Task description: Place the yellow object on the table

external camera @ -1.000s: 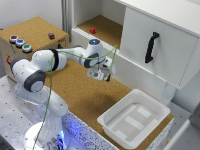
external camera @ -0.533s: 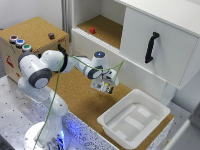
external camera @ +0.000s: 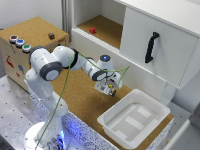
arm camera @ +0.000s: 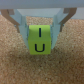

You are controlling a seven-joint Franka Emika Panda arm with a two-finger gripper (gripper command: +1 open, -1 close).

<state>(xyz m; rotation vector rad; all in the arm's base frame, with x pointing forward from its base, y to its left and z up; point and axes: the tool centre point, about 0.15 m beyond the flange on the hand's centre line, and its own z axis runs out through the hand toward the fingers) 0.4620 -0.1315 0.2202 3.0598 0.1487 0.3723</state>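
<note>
The yellow object (arm camera: 40, 40) is a small yellow-green cube with dark marks on its face; in the wrist view it sits between my fingers. My gripper (arm camera: 40, 31) is shut on it, just above the brown cork table (arm camera: 15, 65). In the exterior view my gripper (external camera: 108, 90) hangs low over the table (external camera: 75, 95), just to the exterior view's left of the white tray, and the cube (external camera: 107, 90) is only a tiny speck between the fingers.
A white plastic tray (external camera: 134, 120) stands on the table to the exterior view's right of the gripper. A white cabinet with a black handle (external camera: 151, 47) is behind; a small red cube (external camera: 92, 30) lies on its cork shelf. A cork-topped box with coloured buttons (external camera: 20, 42) stands at the left. A thin yellow-green cable (external camera: 90, 62) runs along the arm.
My arm has moved down and toward the exterior view's right, bringing the gripper from higher up to low over the table beside the white tray.
</note>
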